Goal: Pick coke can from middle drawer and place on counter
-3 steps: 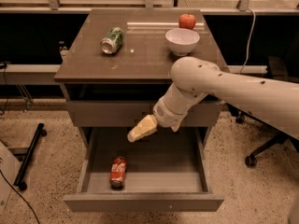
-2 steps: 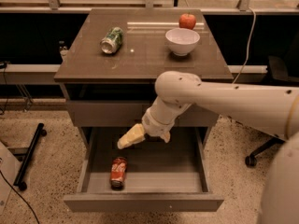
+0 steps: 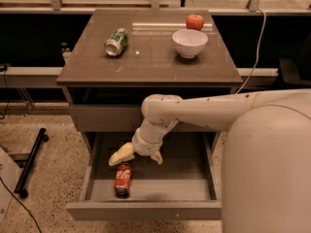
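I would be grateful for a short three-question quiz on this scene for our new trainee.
1. Multiple choice: the coke can lies (A) on the floor, (B) in the open middle drawer, (C) on a shelf.
2. True or false: the gripper is shut on the coke can.
3. Fill in: on the counter, just beyond the white bowl, sits a red ____.

Key
1. B.
2. False: the gripper hangs open over the open drawer, just above the can.
3. apple.
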`<state>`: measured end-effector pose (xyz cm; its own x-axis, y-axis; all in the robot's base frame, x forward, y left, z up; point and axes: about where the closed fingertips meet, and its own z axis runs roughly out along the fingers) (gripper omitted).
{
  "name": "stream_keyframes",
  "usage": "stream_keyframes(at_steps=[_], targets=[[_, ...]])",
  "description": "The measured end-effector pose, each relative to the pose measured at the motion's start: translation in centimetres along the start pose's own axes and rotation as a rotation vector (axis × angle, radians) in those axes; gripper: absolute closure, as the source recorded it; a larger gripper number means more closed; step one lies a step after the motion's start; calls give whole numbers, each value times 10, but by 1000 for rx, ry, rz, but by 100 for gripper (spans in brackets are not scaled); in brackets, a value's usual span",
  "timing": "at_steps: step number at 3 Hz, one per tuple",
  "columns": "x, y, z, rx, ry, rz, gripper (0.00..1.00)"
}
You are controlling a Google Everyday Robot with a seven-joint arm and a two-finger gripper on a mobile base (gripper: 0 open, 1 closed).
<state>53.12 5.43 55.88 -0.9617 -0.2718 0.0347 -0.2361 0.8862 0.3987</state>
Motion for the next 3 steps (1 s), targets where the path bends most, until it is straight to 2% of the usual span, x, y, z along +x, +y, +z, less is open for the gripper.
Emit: stream_keyframes(at_steps=[1, 2, 3], targets=[[-7, 4, 34, 6, 36, 36, 0], [-7, 5, 39, 6, 44, 40, 0], [-13, 4, 56, -23, 45, 102, 0]])
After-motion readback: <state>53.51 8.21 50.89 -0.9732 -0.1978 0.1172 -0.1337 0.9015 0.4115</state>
